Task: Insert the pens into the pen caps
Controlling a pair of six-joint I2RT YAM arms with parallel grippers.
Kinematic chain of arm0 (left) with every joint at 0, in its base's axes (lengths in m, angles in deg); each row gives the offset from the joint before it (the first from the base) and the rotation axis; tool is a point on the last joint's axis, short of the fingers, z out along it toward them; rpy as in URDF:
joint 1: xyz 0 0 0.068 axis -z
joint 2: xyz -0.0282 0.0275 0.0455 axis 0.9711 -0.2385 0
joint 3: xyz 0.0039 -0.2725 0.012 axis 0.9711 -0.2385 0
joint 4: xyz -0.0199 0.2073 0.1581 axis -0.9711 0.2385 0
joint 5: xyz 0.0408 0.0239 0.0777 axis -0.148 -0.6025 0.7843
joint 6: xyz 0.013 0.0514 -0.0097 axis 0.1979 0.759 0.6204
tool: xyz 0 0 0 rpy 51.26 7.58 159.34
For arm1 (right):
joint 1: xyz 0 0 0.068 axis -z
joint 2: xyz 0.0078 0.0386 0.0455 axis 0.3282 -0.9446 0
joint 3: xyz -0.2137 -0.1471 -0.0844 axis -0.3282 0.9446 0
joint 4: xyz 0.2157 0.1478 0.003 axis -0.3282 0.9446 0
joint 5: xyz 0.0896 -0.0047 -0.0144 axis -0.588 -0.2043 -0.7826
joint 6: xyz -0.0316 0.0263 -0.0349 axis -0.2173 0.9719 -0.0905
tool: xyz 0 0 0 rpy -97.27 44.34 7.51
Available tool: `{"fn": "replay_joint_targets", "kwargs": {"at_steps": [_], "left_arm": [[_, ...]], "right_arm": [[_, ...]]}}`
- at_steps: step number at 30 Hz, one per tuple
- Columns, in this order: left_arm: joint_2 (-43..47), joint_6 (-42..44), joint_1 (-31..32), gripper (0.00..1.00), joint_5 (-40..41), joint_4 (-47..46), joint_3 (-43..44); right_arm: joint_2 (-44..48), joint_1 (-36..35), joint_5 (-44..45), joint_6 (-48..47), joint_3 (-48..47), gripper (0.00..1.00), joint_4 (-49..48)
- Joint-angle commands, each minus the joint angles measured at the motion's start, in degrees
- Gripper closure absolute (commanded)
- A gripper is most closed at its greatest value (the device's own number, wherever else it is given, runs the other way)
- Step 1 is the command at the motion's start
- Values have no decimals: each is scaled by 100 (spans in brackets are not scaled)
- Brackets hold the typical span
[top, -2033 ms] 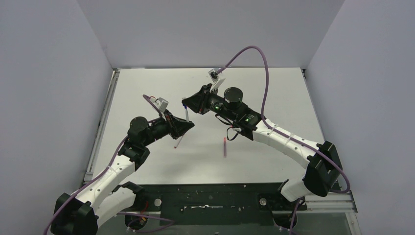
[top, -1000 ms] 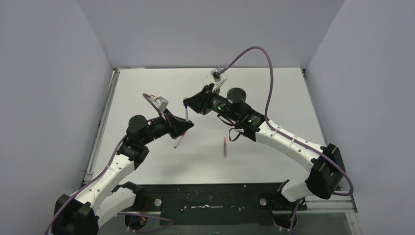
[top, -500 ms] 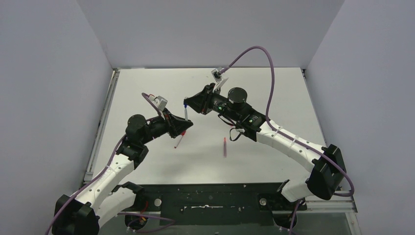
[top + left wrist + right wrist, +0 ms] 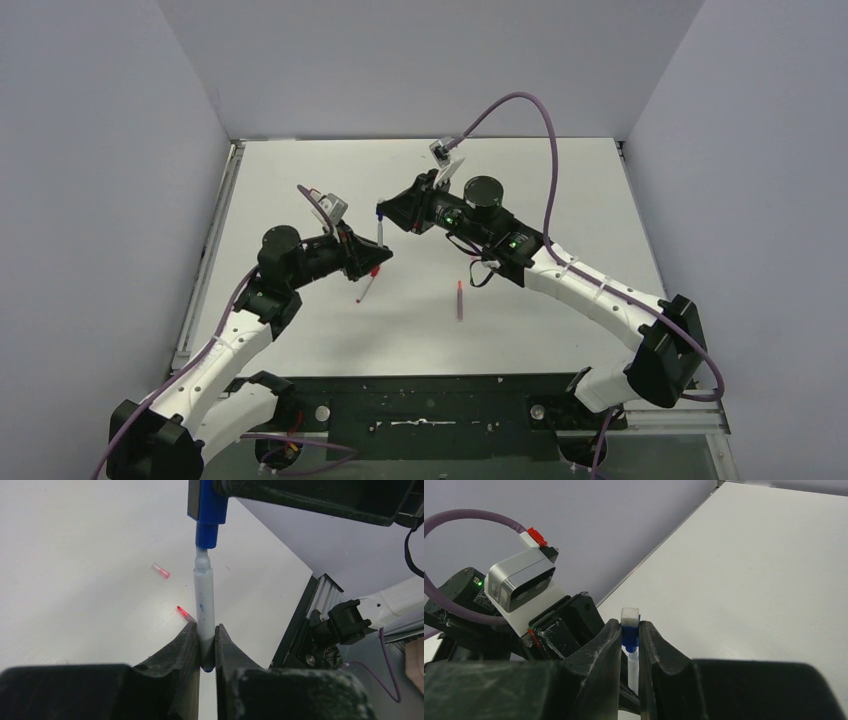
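Left gripper [image 4: 205, 630]: jaws clamped on the blue-tipped pen [image 4: 203, 595], held above the table [image 4: 560, 200], left of centre. The pen's lower end is visible between the fingers. Right gripper [image 4: 630, 625]: clamped on the blue cap [image 4: 207, 505], which meets the pen's tip; seating depth cannot be determined. Red-tipped pen [image 4: 184, 613]: on the table, mostly visible just below the left gripper in the top view. Pale pink cap [image 4: 160, 570]: on the table nearby. Pinkish-red pen [image 4: 459, 300]: further right, nearer.
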Motion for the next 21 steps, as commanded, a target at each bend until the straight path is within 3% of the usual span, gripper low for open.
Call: {"fn": "replay_joint_targets", "kwargs": {"at_steps": [1, 15, 21], "left_arm": [[52, 448, -79, 100, 84, 248, 457], [171, 945, -79, 100, 354, 786, 702], [-10, 1060, -88, 100, 650, 916, 1049]], "right_arm": [[-114, -59, -260, -158, -348, 100, 364], [-217, -79, -344, -249, -469, 100, 735], [-64, -209, -130, -176, -83, 100, 753]]}}
